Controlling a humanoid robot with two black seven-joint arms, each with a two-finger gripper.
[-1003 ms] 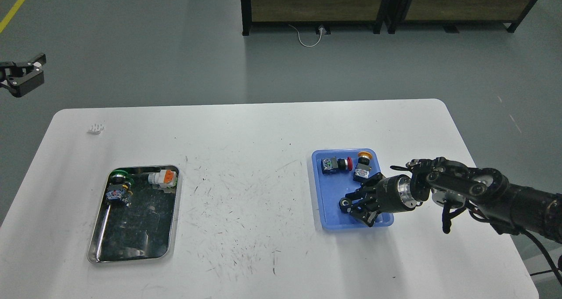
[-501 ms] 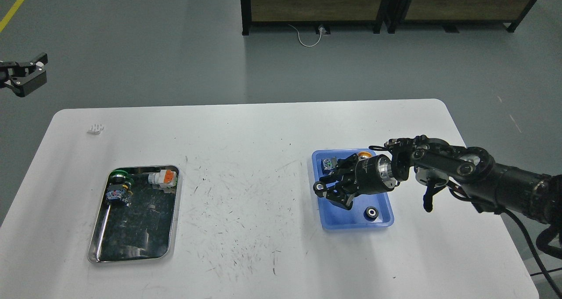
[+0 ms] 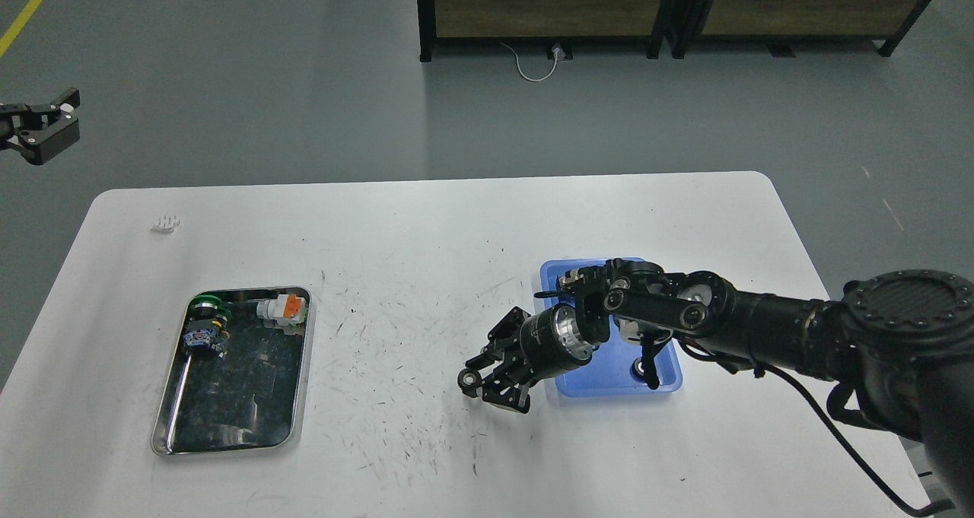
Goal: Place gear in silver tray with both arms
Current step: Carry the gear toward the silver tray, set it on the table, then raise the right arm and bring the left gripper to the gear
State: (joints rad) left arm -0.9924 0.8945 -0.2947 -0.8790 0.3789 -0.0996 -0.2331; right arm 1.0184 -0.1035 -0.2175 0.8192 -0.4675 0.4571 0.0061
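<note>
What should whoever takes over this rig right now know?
Left gripper: raised off the table's far-left corner, nothing visibly held; too small to tell whether its fingers are open.
Right gripper: low over the bare table, just left of the blue tray; its fingers are closed on a small black ring.
Silver tray: holds a green-capped part and an orange-and-white part at its far end.
Another small black ring, probably a gear, lies in the blue tray's near right corner.
Left to do: move it to the silver tray.
</note>
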